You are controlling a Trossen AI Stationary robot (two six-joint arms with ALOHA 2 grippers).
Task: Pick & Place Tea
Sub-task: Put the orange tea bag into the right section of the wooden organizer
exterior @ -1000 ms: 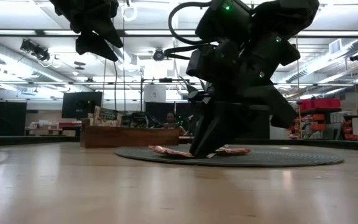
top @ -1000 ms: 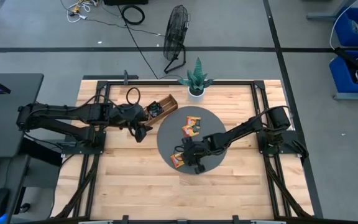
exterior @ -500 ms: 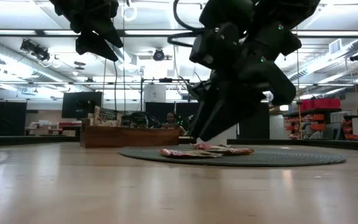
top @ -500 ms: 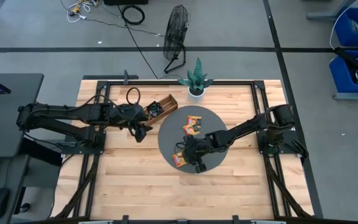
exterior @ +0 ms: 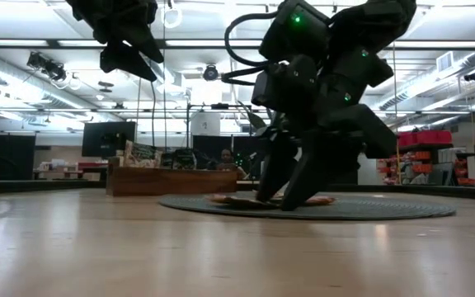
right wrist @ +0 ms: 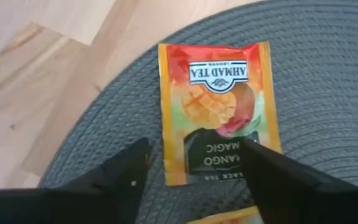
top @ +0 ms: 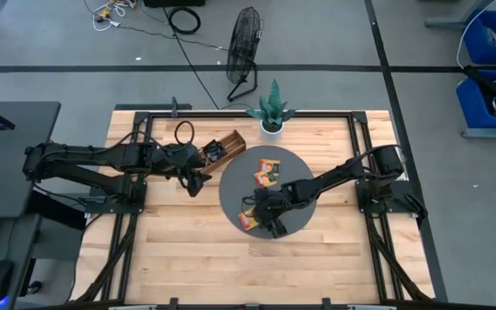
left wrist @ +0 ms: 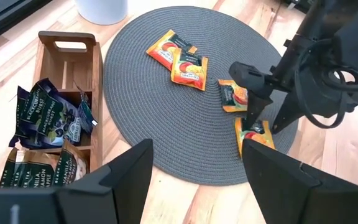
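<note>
My right gripper point(right wrist: 194, 163) has just spread its jaws wide and now straddles an orange tea sachet point(right wrist: 219, 109) lying flat on the grey round mat point(top: 293, 167) near its front edge, so I judge nothing is gripped yet. The left gripper point(left wrist: 194, 165) waits, wide open, beside the wooden tray point(left wrist: 67, 43), where dark sachets point(left wrist: 45, 115) already lie.

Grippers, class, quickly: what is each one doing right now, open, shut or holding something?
Left gripper: open, holding nothing, above the wooden tray.
Right gripper: open, straddling an orange tea sachet on the grey mat.
</note>
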